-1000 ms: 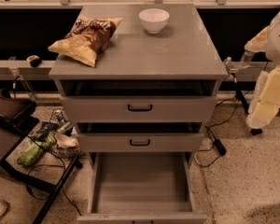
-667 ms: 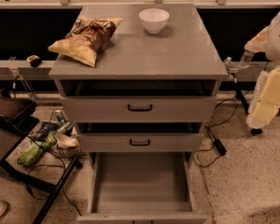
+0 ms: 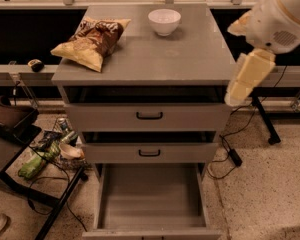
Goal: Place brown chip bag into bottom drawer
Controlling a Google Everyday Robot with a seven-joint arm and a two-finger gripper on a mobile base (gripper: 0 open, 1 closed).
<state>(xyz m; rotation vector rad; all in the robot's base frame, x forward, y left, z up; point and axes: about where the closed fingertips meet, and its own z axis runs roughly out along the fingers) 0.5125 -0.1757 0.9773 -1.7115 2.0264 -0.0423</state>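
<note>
The brown chip bag (image 3: 91, 42) lies on the left part of the grey cabinet top (image 3: 190, 54), dark brown in the middle with yellow-tan ends. The bottom drawer (image 3: 151, 199) is pulled open at the foot of the cabinet and its plain grey tray holds nothing. My gripper (image 3: 241, 82) hangs off the cream arm at the cabinet's right edge, well above the top. It is far to the right of the bag and not touching it.
A white bowl (image 3: 164, 21) stands at the back of the cabinet top. The two upper drawers with black handles (image 3: 149, 116) are shut. A dark low table (image 3: 10, 134) and clutter with cables (image 3: 47, 151) sit on the floor at the left. Cables (image 3: 230, 154) run at the right.
My arm has swung left from beside the cabinet to its right top edge. The bag, bowl and drawers have not moved.
</note>
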